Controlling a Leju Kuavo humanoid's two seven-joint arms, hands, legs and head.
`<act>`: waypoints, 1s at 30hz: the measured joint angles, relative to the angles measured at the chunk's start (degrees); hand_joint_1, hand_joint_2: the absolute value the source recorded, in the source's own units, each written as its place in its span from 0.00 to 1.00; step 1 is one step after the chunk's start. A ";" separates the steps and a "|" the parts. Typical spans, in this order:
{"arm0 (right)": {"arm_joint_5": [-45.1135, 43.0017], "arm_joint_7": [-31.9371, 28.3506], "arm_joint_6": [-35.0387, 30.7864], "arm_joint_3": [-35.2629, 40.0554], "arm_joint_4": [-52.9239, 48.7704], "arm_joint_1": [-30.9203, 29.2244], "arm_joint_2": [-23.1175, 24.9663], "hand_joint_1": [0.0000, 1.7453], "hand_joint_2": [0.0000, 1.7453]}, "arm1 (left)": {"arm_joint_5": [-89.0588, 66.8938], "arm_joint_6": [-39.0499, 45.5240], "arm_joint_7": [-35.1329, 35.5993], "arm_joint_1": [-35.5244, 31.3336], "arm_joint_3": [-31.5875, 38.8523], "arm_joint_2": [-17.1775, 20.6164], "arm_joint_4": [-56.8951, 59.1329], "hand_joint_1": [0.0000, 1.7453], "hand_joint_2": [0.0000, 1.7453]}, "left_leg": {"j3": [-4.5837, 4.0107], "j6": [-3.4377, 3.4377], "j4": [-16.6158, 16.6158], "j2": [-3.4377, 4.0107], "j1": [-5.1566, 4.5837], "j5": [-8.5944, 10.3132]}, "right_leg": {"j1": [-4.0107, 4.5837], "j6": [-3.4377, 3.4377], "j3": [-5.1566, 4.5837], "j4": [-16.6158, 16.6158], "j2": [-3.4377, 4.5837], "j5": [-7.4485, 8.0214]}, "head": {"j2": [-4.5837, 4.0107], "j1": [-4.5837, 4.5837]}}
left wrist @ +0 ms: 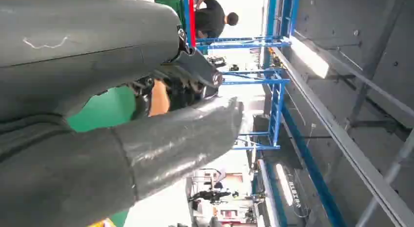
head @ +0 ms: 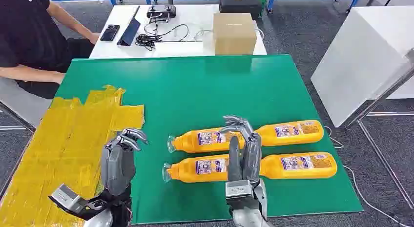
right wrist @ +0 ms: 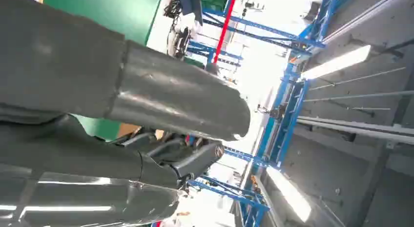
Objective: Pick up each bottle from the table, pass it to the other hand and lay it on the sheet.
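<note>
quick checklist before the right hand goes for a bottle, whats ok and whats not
1. Right hand free to grasp: ok, fingers apart, holding nothing, raised in front of the bottles.
2. Left hand free to receive: ok, holding nothing, over the green table beside the sheet.
3. Near bottles reachable: ok, lying on their sides, caps toward the sheet.
4. Far bottles out of the way: cannot tell, they lie close alongside the near ones.
5. Yellow sheet free: ok, no bottle on it.
6. Person clear: ok, seated past the table's far left corner.

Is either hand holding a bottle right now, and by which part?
No. The left hand and right hand are raised, holding nothing; all four orange bottles lie on the table.
</note>
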 measured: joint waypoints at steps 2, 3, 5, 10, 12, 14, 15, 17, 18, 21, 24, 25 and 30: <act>0.00 0.00 0.00 0.00 0.00 0.00 0.00 1.00 0.00 | 0.00 0.00 0.00 0.00 0.00 0.00 0.00 1.00 0.00 | 0.00 0.00 0.00 0.00 0.00 0.00 | 0.00 0.00 0.00 0.00 0.00 0.00 | 0.00 0.00; 0.00 0.00 0.00 0.00 0.00 0.00 0.00 1.00 0.00 | 0.00 0.00 0.00 0.00 0.00 0.00 0.00 1.00 0.00 | 0.00 0.00 0.00 0.00 0.00 0.00 | 0.00 0.00 0.00 0.00 0.00 0.00 | 0.00 0.00; 0.00 0.00 0.00 0.00 0.00 0.00 0.00 1.00 0.00 | 0.00 0.00 0.00 0.00 0.00 0.00 0.00 1.00 0.00 | 0.00 0.00 0.00 0.00 0.00 0.00 | 0.00 0.00 0.00 0.00 0.00 0.00 | 0.00 0.00; -4.67 -2.93 6.07 0.07 -0.32 0.15 -0.52 1.00 0.00 | 2.43 -0.55 -2.48 -0.14 0.24 0.02 -0.18 1.00 0.00 | -0.01 0.00 0.00 0.00 0.00 0.00 | 0.00 0.00 -0.02 0.00 0.00 0.00 | 0.00 -0.02; -7.21 -6.11 15.46 -0.35 -1.27 0.95 -2.01 1.00 0.00 | 4.15 -2.54 -4.29 -0.88 1.40 0.04 -0.74 1.00 0.00 | -0.01 0.00 0.00 -0.02 0.00 0.00 | 0.00 0.00 0.00 0.00 -0.01 0.00 | 0.00 0.02; -7.41 -7.28 18.79 -0.91 -1.68 1.80 -2.49 1.00 0.00 | 4.11 -3.76 -4.61 -1.35 2.69 0.07 -1.14 1.00 0.00 | -0.02 0.00 0.00 -0.02 0.00 0.00 | 0.00 0.00 0.00 0.00 -0.01 0.00 | 0.00 -0.04; -7.48 -7.54 19.26 -1.18 -1.88 2.03 -2.65 1.00 0.00 | 4.04 -4.15 -4.63 -1.43 3.06 0.07 -1.36 1.00 0.00 | -0.02 0.00 0.00 -0.02 0.00 0.00 | 0.00 0.00 0.00 0.00 -0.01 0.00 | 0.00 0.00; -7.61 -7.61 19.74 -1.57 -2.12 2.16 -2.95 1.00 0.00 | 3.98 -4.37 -4.68 -1.58 3.48 0.07 -1.60 1.00 0.00 | -0.02 0.00 0.00 -0.02 0.00 0.00 | 0.00 0.00 0.00 0.00 -0.01 0.00 | 0.00 0.00; -7.61 -7.61 19.76 -1.73 -2.25 2.29 -3.10 1.00 0.00 | 3.98 -4.46 -4.68 -1.66 3.74 0.07 -1.62 1.00 0.00 | -0.02 0.00 0.00 -0.02 0.00 0.00 | 0.00 0.00 0.00 0.00 -0.01 0.00 | 0.00 0.00; -7.61 -7.61 19.78 -2.05 -2.58 2.59 -3.48 1.00 0.00 | 3.96 -4.52 -4.70 -1.74 4.20 0.07 -1.88 1.00 0.00 | -0.02 0.00 0.00 -0.01 0.00 0.00 | 0.00 0.00 0.00 0.00 -0.01 0.00 | 0.00 0.00; -7.61 -7.61 19.78 -2.30 -2.71 2.67 -3.65 1.00 0.00 | 3.96 -4.61 -4.70 -1.77 4.50 0.07 -1.95 1.00 0.00 | -0.02 0.00 0.00 -0.01 0.00 0.00 | 0.00 0.00 0.00 0.00 0.00 0.00 | 0.00 0.00; -7.61 -7.61 19.78 -2.38 -2.71 2.68 -3.69 1.00 0.00 | 3.96 -4.63 -4.70 -1.80 4.55 0.07 -1.95 1.00 0.00 | -0.02 0.00 0.00 -0.01 0.00 0.00 | 0.00 0.00 0.00 0.00 -0.01 0.00 | 0.00 0.00; -7.61 -7.61 19.78 -2.47 -2.71 2.69 -3.85 1.00 0.00 | 3.89 -4.63 -4.70 -1.80 4.66 0.07 -1.97 1.00 0.00 | -0.02 0.00 0.00 -0.01 0.00 0.00 | 0.00 0.00 -0.01 0.00 -0.01 0.00 | 0.00 0.02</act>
